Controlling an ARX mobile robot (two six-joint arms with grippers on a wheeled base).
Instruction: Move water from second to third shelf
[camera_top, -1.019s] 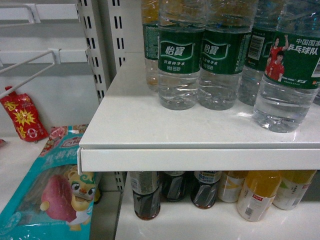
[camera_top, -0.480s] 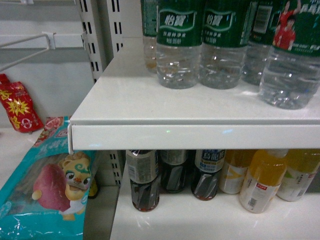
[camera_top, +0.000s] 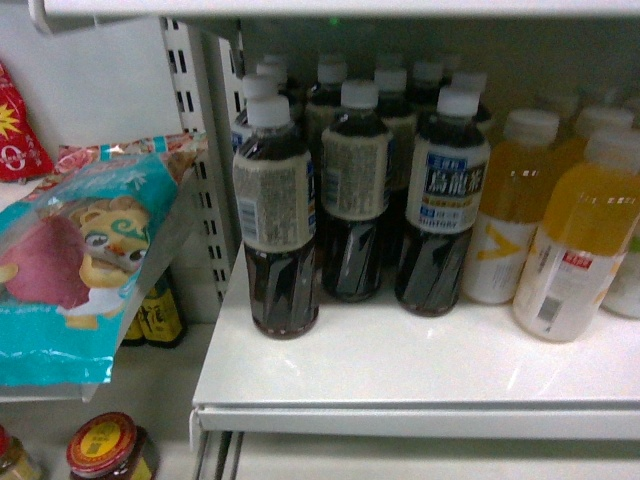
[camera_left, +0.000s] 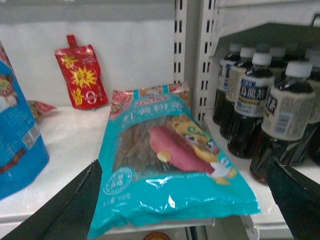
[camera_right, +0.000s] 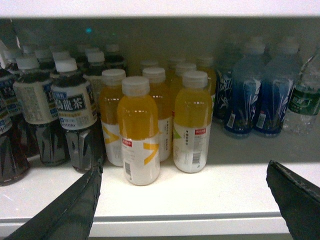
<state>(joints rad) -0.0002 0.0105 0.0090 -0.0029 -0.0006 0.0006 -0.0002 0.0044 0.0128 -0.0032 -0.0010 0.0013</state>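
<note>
Shelf (camera_top: 400, 385): dark tea bottles (camera_top: 277, 235) at left, yellow drink bottles (camera_right: 140, 137) beside them, blue bottles (camera_right: 245, 100) further right. Water (camera_right: 304, 100) is seen at far right. Both grippers (camera_left: 185, 200) (camera_right: 185, 200) are spread wide, nothing held.

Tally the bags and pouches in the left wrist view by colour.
Red plastic spout pouch: 1
Teal plastic sweet-potato snack bag: 1
Blue plastic bag, cut off at left: 1
Pinkish wrapper, mostly hidden behind it: 1
Total: 4
</note>
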